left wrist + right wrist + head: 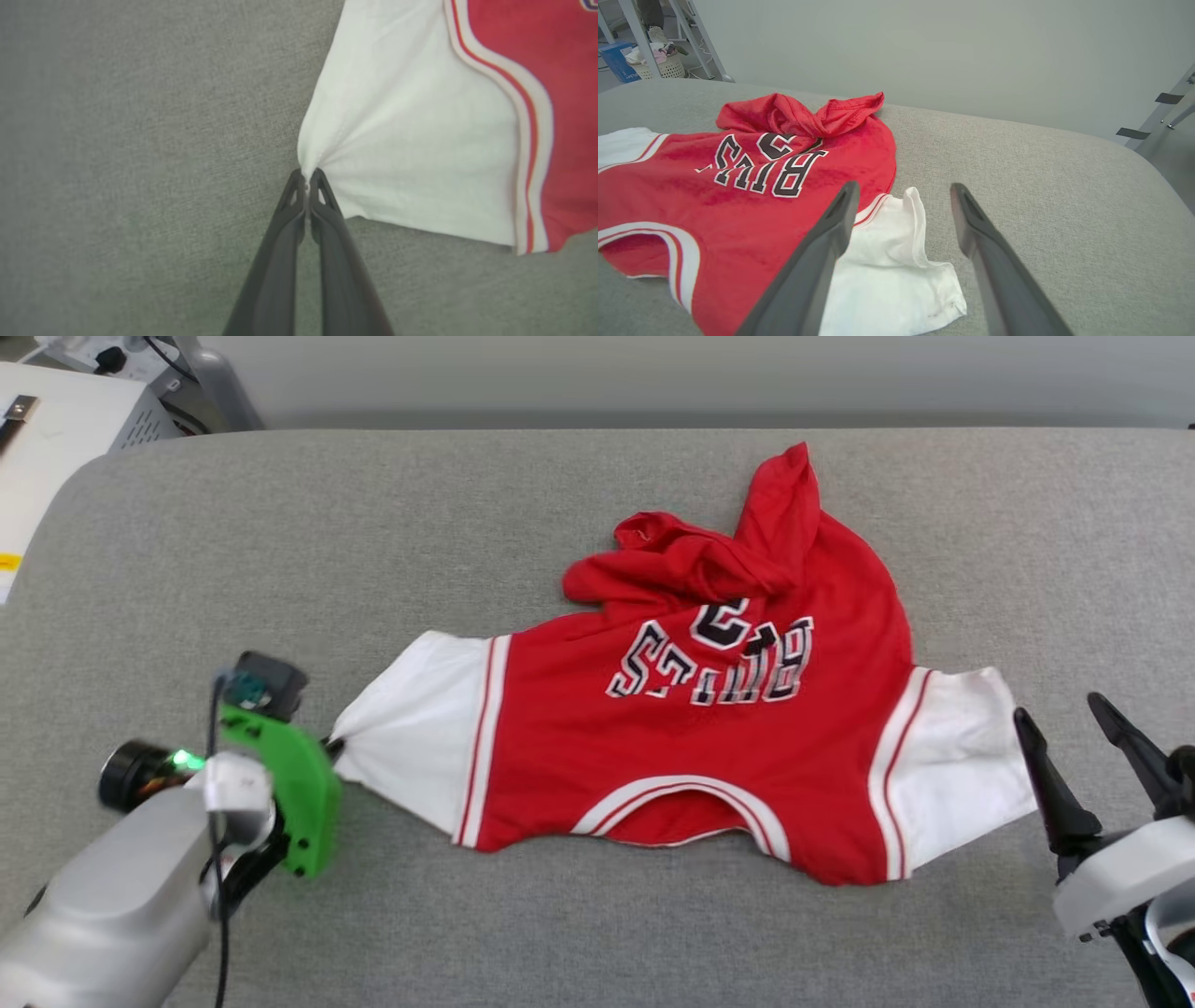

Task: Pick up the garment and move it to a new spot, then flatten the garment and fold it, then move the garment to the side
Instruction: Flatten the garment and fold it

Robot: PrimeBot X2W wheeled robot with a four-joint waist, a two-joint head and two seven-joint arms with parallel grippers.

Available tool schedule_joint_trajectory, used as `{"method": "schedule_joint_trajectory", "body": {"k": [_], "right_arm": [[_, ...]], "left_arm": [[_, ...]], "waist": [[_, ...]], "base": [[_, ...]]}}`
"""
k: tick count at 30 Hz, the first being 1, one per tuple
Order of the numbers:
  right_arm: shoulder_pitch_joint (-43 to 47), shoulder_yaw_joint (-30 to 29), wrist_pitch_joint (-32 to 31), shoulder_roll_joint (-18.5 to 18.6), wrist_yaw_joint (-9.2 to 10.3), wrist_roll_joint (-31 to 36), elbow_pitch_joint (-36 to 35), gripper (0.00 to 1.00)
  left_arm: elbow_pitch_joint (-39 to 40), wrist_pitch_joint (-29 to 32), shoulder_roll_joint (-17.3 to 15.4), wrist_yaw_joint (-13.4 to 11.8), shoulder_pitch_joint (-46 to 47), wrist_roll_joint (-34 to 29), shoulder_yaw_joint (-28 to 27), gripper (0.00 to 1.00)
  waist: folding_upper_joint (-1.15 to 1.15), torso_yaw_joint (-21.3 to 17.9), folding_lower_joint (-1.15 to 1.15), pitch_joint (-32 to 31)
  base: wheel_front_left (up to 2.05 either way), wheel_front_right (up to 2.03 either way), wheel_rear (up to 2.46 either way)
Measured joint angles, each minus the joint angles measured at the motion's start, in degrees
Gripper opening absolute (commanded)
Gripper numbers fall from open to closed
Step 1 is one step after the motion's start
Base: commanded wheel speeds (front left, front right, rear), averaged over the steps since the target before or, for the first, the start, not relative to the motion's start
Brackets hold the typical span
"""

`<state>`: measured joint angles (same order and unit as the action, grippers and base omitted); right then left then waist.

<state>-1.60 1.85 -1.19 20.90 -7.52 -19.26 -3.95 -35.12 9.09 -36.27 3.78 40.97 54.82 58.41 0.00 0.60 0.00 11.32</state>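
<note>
The garment (709, 728) lies print side up on the grey table (467, 523), collar toward me, its far hem bunched into a crumpled heap. Its white sleeves spread out to the left and right. My left gripper (329, 747) is shut on the tip of the left sleeve, and in the left wrist view the fingertips (299, 182) pinch the gathered white cloth of the garment (420, 154). My right gripper (1064, 719) stands open just beyond the right sleeve. In the right wrist view its gripper (903, 191) hovers above the right sleeve of the garment (738, 196), touching nothing.
A white equipment box (65, 420) with cables stands off the table's far left corner. In the right wrist view a laundry basket (656, 60) and metal frame legs (698, 37) show on the floor behind the table.
</note>
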Motion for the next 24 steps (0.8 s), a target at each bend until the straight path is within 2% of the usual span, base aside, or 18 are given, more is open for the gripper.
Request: {"method": "schedule_joint_trajectory", "body": {"k": [4,8,9,10,14,18,23,24], "right_arm": [[1.3,-1.6,-0.1,0.1,0.0,0.0,0.4,1.0],[1.9,-2.4,-0.8,0.7,0.0,-0.2,0.8,1.0],[1.9,-2.5,-1.1,1.0,0.0,-0.3,0.8,1.0],[1.8,-2.5,-1.5,1.4,0.0,-0.5,0.8,1.0],[1.5,-2.5,-2.9,3.5,0.0,-0.7,0.5,1.0],[-0.1,-1.9,-5.7,7.4,0.0,-2.0,-0.7,1.0],[-4.0,0.7,-11.4,13.3,0.0,-5.5,-2.3,1.0],[-6.6,4.4,-17.6,17.1,0.0,-8.5,-2.5,1.0]], "left_arm": [[-0.7,-2.1,-1.9,-1.7,-4.2,1.3,-0.8,0.0],[-1.1,-3.6,-2.0,-2.7,-7.4,2.3,-1.1,0.0],[-1.1,-4.3,-1.8,-3.1,-7.6,2.3,-1.2,0.16],[-1.2,-5.2,-1.6,-3.5,-7.8,2.3,-1.3,1.0],[-1.3,-11.2,-0.6,-6.1,-8.6,2.0,-2.4,1.0],[-0.1,-19.9,0.2,-10.2,-9.0,0.1,-4.3,1.0],[6.5,-23.7,1.5,-17.4,-10.9,-3.7,-8.0,1.0],[13.4,-23.8,2.4,-21.4,-13.4,-8.2,-13.9,1.0]], "waist": [[0.0,0.5,0.0,-0.6],[0.0,0.8,0.0,-1.0],[0.0,0.9,0.0,-1.1],[0.0,0.9,0.0,-1.3],[0.0,1.2,0.0,-2.0],[0.0,1.7,0.0,-3.0],[0.0,3.0,0.0,-3.9],[0.0,3.9,0.0,-4.0]], "base": [[0.0,0.0,0.0],[0.0,0.0,0.0],[0.0,0.0,0.0],[0.0,0.0,0.0],[0.0,0.0,0.0],[0.0,0.0,0.0],[0.0,0.0,0.0],[0.0,0.0,0.0]]}}
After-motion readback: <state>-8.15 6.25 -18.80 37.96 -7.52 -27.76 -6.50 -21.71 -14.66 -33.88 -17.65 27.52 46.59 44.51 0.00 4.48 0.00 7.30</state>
